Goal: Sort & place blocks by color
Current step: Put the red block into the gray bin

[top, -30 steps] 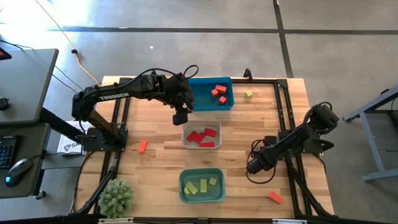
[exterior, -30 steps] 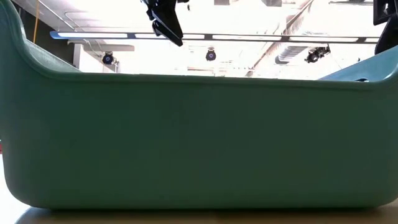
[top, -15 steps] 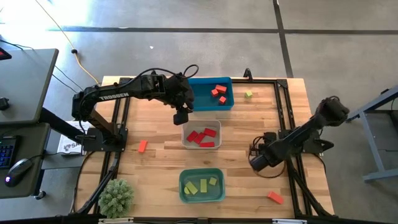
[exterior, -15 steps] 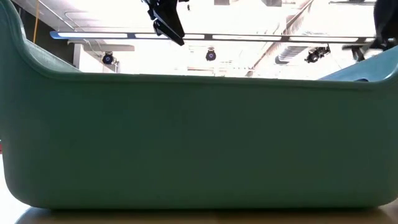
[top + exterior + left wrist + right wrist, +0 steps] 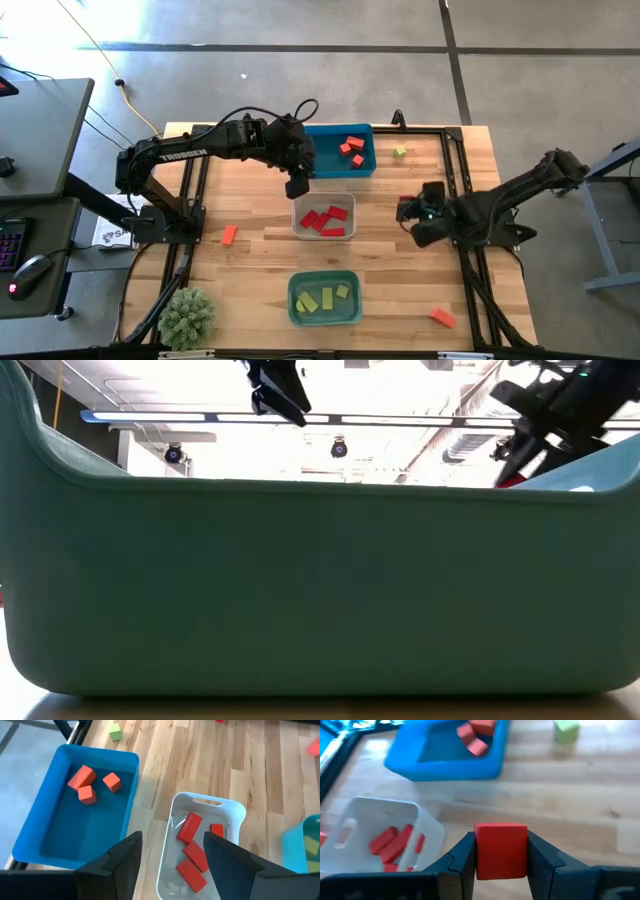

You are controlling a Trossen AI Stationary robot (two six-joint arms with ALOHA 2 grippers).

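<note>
Right now the right gripper (image 5: 501,855) is clamped on a red block (image 5: 500,850), the block sitting squarely between its two dark fingers; from above, this gripper (image 5: 408,209) hangs over bare table to the right of the clear-grey bin (image 5: 324,217). That bin holds several red blocks (image 5: 322,220). The left gripper (image 5: 296,186) hovers with its fingers apart and nothing between them, over the gap between the blue bin (image 5: 340,150) and the clear-grey bin. White lettering reading TROSSEN (image 5: 183,155) runs along the left arm.

Around them: the blue bin holds three orange blocks (image 5: 352,148), and the teal bin (image 5: 324,297) near the front edge holds yellow-green blocks (image 5: 324,297). Loose on the table lie a yellow-green cube (image 5: 399,151) beside the blue bin, an orange block (image 5: 229,235) towards the left, and another orange block (image 5: 442,317) near the front right corner. A small green plant (image 5: 187,318) stands at the front left. In the low view the teal bin's wall (image 5: 320,590) blocks nearly everything
</note>
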